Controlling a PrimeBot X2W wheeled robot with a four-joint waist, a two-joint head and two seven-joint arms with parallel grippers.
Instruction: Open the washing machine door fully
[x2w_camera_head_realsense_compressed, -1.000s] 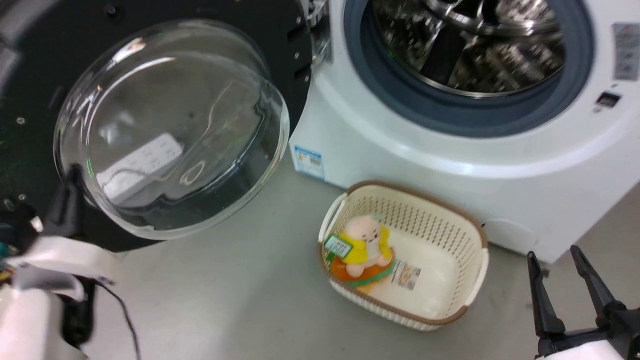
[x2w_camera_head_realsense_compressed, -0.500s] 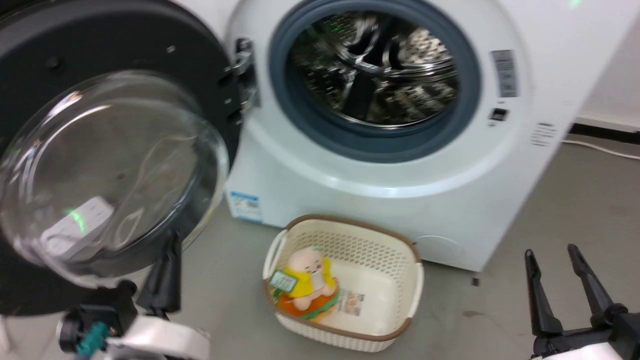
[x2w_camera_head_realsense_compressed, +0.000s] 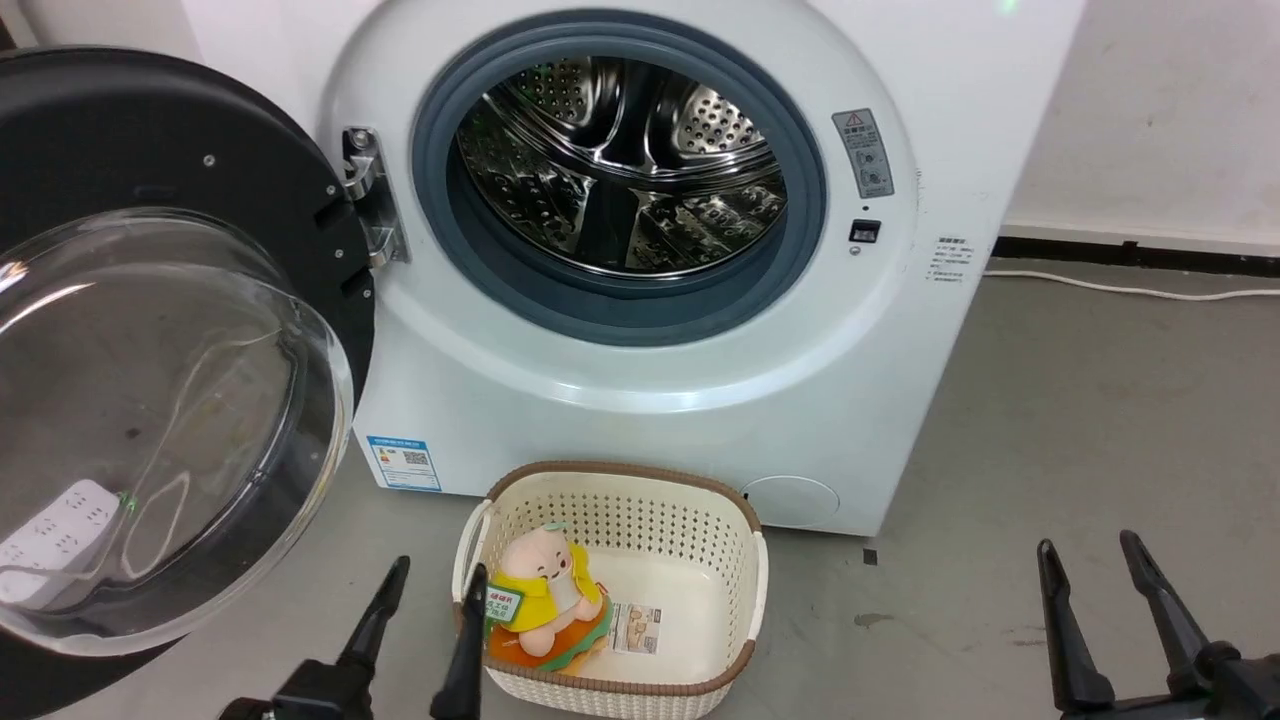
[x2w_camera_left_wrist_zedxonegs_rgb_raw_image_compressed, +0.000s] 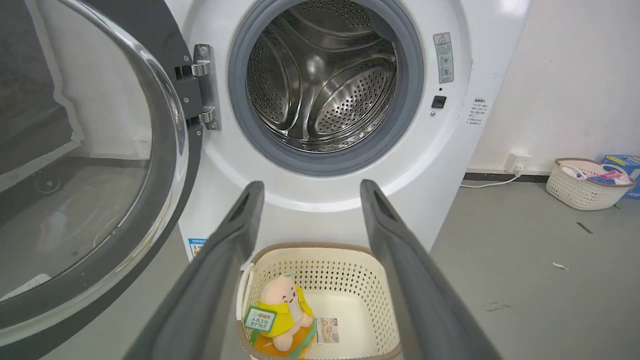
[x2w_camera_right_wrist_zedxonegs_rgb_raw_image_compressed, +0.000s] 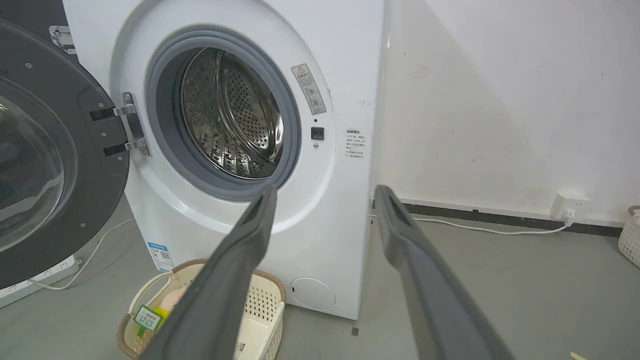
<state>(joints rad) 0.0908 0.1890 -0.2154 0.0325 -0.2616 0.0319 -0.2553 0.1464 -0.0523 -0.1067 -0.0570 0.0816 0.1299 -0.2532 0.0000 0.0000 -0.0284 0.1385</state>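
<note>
The white washing machine (x2w_camera_head_realsense_compressed: 650, 400) faces me with its steel drum (x2w_camera_head_realsense_compressed: 620, 180) exposed. The washing machine door (x2w_camera_head_realsense_compressed: 150, 130), a black disc with a bulging glass bowl (x2w_camera_head_realsense_compressed: 150, 420), hangs swung out wide on its hinge at the left. My left gripper (x2w_camera_head_realsense_compressed: 438, 572) is open and holds nothing, low in the head view, right of the door's lower rim and just before the basket. The left wrist view has the left gripper (x2w_camera_left_wrist_zedxonegs_rgb_raw_image_compressed: 311, 186) pointing at the machine front, with the door (x2w_camera_left_wrist_zedxonegs_rgb_raw_image_compressed: 75, 175) off to its left. My right gripper (x2w_camera_head_realsense_compressed: 1087, 545) is open and holds nothing over the floor at the lower right.
A cream perforated basket (x2w_camera_head_realsense_compressed: 620, 470) with a plush toy (x2w_camera_head_realsense_compressed: 545, 590) stands on the floor against the machine's front. A white power strip (x2w_camera_head_realsense_compressed: 50, 530) lies behind the door glass. A cable (x2w_camera_head_realsense_compressed: 1100, 290) runs along the right wall, with a second basket (x2w_camera_left_wrist_zedxonegs_rgb_raw_image_compressed: 585, 185) farther right.
The head camera has pulled back and turned. My left gripper, shut by the door's lower rim before, has come away from it and opened. The right gripper has moved but is still open.
</note>
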